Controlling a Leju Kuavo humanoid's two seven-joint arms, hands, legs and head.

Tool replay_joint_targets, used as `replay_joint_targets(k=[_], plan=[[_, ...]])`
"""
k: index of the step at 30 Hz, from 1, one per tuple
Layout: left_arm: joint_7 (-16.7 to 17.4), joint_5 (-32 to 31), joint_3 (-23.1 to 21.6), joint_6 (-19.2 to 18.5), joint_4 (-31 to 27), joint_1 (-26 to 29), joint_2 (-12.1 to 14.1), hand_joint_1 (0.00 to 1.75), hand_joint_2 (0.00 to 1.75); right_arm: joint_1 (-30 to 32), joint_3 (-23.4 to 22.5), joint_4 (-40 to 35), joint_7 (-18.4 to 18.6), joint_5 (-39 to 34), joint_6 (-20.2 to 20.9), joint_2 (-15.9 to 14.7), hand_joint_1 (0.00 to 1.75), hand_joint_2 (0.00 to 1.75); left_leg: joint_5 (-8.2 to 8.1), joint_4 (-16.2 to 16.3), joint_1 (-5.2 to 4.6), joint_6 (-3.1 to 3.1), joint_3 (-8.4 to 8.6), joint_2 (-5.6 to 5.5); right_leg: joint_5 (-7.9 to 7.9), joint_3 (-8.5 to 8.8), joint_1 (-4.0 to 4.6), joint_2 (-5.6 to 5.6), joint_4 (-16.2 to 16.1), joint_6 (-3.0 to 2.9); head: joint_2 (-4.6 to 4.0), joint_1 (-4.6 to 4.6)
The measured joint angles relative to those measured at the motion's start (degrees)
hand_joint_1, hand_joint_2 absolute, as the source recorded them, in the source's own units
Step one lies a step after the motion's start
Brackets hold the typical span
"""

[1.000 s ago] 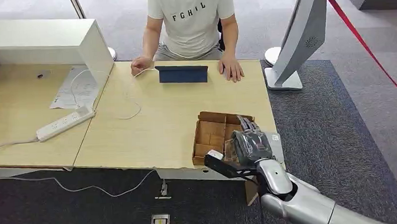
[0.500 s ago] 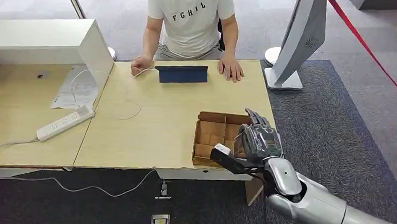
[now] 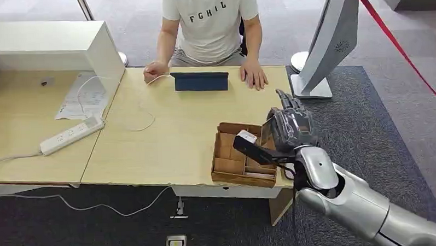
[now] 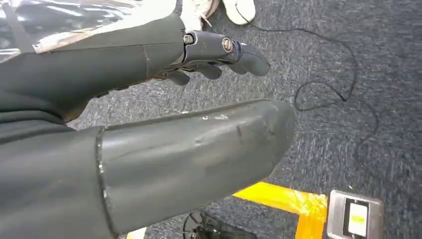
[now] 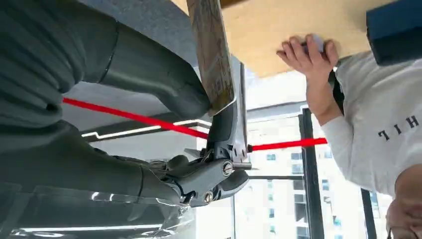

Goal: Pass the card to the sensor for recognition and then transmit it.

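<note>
Even, bright indoor light falls from above on my head view; the table [image 3: 167, 130] shows soft, short shadows, and the picture is sharp with no glare. My right hand [image 3: 290, 132] looks slightly smeared at its edges. In my right wrist view, daylight through the windows [image 5: 278, 199] washes out the background, and my fingers [image 5: 209, 179] stand dark against it. In my left wrist view, my thumb [image 4: 189, 159] fills the near field, soft and out of focus, over dim carpet [image 4: 323, 59].
</note>
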Motion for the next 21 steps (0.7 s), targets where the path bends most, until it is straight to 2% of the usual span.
replay_joint_targets(k=[7, 21], plan=[[-0.3, -0.6, 0.0, -1.3, 0.0, 0.0, 0.0, 0.00, 0.00, -4.0, -0.7, 3.7, 0.1, -0.5, 1.2, 1.9, 1.75, 1.75, 0.00, 0.0, 0.01, 0.00, 0.00, -0.02, 0.00, 0.00, 0.01, 0.00, 0.0, 0.00, 0.00, 0.00], [-0.4, -0.8, 0.0, -1.7, 0.0, 0.0, 0.0, 0.00, 0.00, -5.6, -1.1, 8.5, 0.1, -0.9, 1.7, 4.2, 1.75, 1.75, 0.00, 0.0, 0.00, 0.00, -0.01, -0.01, 0.00, 0.00, 0.00, 0.00, 0.0, 0.00, 0.00, 0.00]])
